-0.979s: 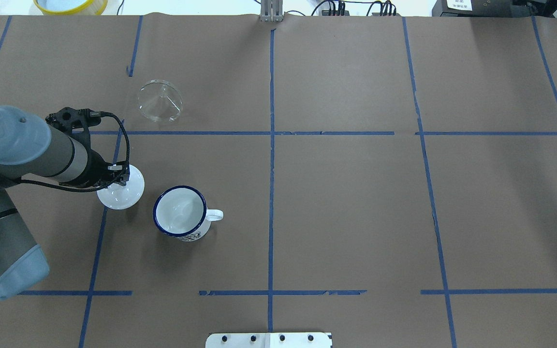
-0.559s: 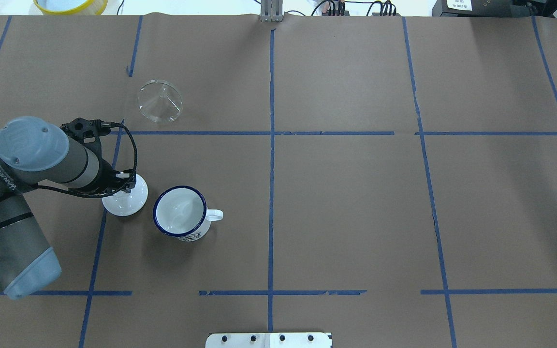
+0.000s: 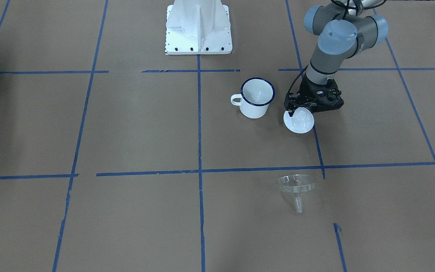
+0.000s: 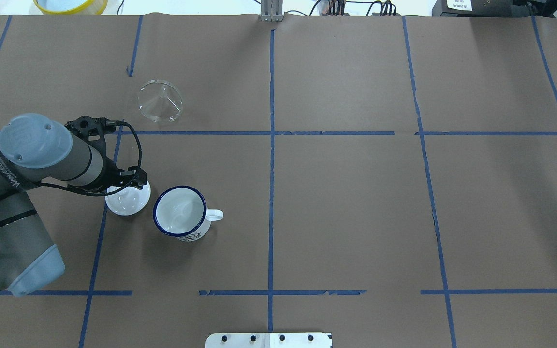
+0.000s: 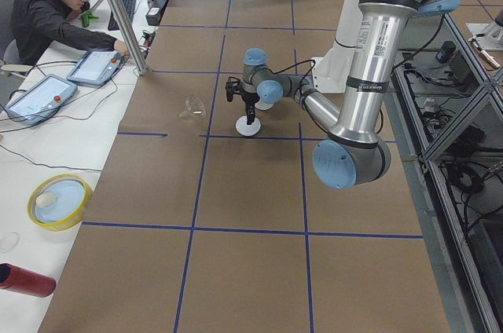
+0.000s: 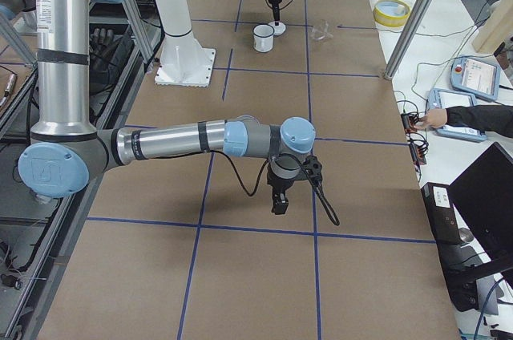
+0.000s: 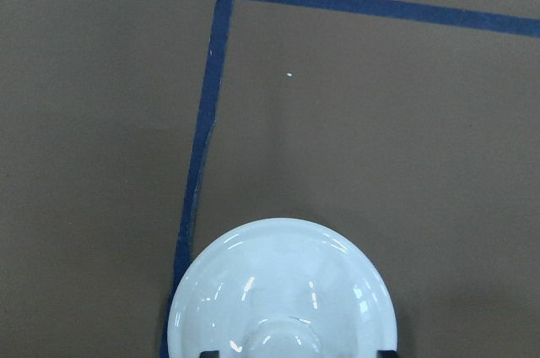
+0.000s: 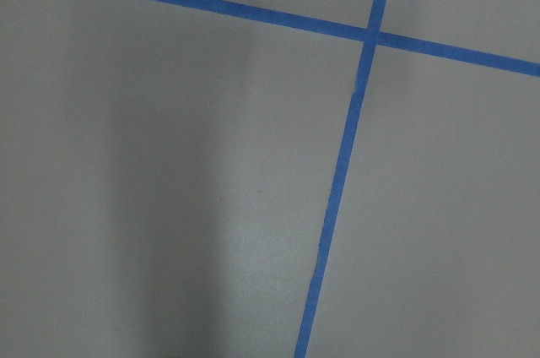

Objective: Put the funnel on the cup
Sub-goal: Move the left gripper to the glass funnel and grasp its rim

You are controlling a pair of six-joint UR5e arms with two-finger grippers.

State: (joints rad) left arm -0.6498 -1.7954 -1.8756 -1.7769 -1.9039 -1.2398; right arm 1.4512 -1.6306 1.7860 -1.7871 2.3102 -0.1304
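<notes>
The table (image 4: 356,193) is the same all over: flat brown paper, matte, ruled into squares with blue tape. The task is partly done as I judge it. Nothing sits on the cup yet.

My left gripper (image 3: 296,108) is opening around the spout of the white funnel (image 4: 126,203), which is just beside the cup (image 4: 180,211), on the side away from its handle. Their rims are close but apart. I cannot tell whether the funnel is clear of the paper. What is left is to pick up the clear funnel and set it on the cup.

My right gripper (image 6: 279,204) hovers over bare table, well away from all this. I cannot tell whether it is wide or closed.

The cup is white enamel by the look of it, glossy, round, with a dark blue rim, a small loop handle and a dark print low on its side. It stands upright and empty.

The white funnel is smooth and shiny, a shallow cone. Its wide mouth seems to face down.

A clear funnel (image 4: 160,100) lies tipped on its side, well apart, near a tape line.
</notes>
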